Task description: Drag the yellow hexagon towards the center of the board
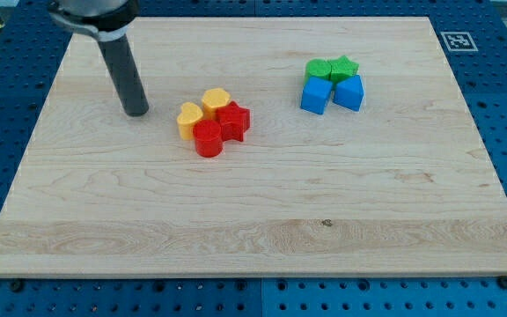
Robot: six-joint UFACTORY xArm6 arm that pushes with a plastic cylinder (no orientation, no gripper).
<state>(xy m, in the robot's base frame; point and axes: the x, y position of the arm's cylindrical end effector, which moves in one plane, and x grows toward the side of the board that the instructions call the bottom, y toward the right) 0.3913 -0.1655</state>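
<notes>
My tip [136, 112] is down on the worktop [253, 229], parked at the view's left of the warm-coloured cluster, near it but w/ a clear gap, not touching anything. No claw on this rig, so nothing to read as apart or together; it's just the rod.

Yellow hexagon [216, 99], I take it, is the yellow piece at the cluster's top; its shape is hard to be sure of at this size. The other yellow block [189, 121] sits just beside it, lower left. Two reds are packed in tight: red block [234, 120] on the right, red cylinder-ish block [208, 139] at the bottom. All four look to be touching.

Why the tip sits here? My guess: it's lined up left of the cluster, so a push toward the view's right would carry the hexagon centre-ward, though neighbours may ride along.

Over at upper right, well apart: green block [319, 70], green star [344, 67], two blue blocks [316, 95] [349, 92], bunched together.

Containers: none on the worktop, nothing holding anything.
</notes>
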